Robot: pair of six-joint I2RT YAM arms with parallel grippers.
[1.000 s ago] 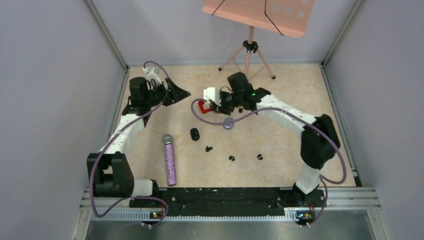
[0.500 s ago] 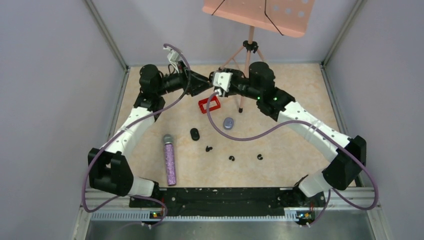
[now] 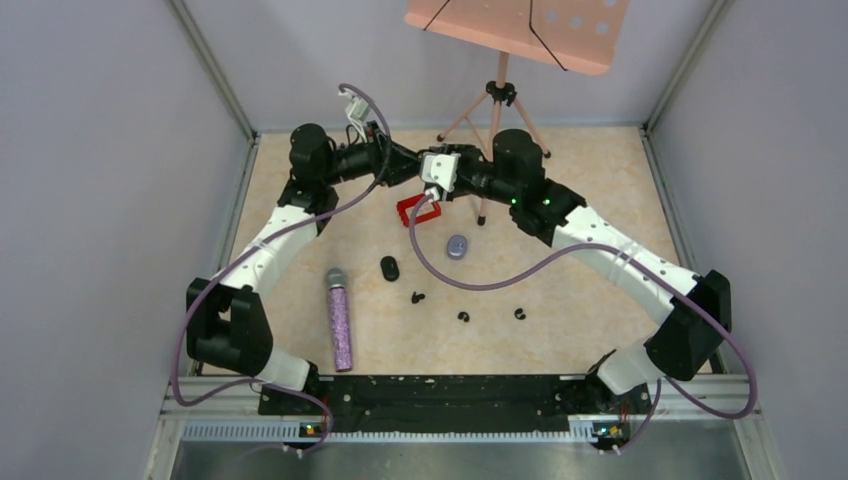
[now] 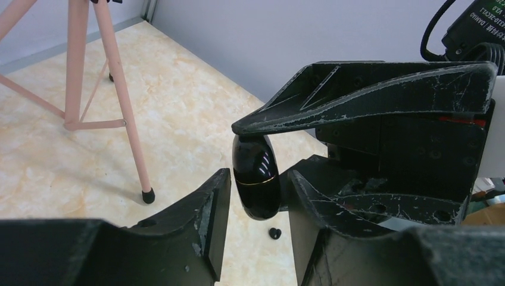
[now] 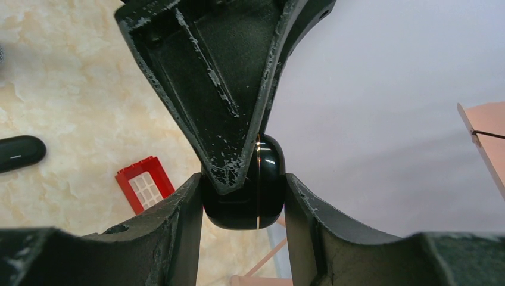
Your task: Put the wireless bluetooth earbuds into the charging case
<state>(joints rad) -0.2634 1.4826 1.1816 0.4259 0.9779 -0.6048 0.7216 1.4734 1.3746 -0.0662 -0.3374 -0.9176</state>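
A glossy black charging case [image 5: 265, 185] hangs in the air at the back of the table. My right gripper [image 5: 243, 179] is shut on its two sides. My left gripper [image 4: 259, 176] faces the right one there, its jaws close round the case [image 4: 256, 179], with a sliver of floor still showing on either side. One left finger [image 5: 214, 89] covers part of the case in the right wrist view. In the top view both grippers [image 3: 405, 163] [image 3: 428, 170] meet and hide the case. Three tiny black earbuds [image 3: 417, 297] [image 3: 463, 317] [image 3: 519, 314] lie on the table; one earbud [image 4: 274, 233] shows below the case.
A second black case [image 3: 389, 268] and a grey-purple case [image 3: 457, 246] lie mid-table. A red frame [image 3: 418, 208] sits under the grippers. The glittery purple microphone [image 3: 340, 320] lies at the left. A pink tripod stand [image 3: 497, 110] rises at the back, one leg [image 4: 128, 125] close by.
The left arm swung right to meet the right gripper, and its jaws narrowed round the case. The right arm carried the case up, then held still.
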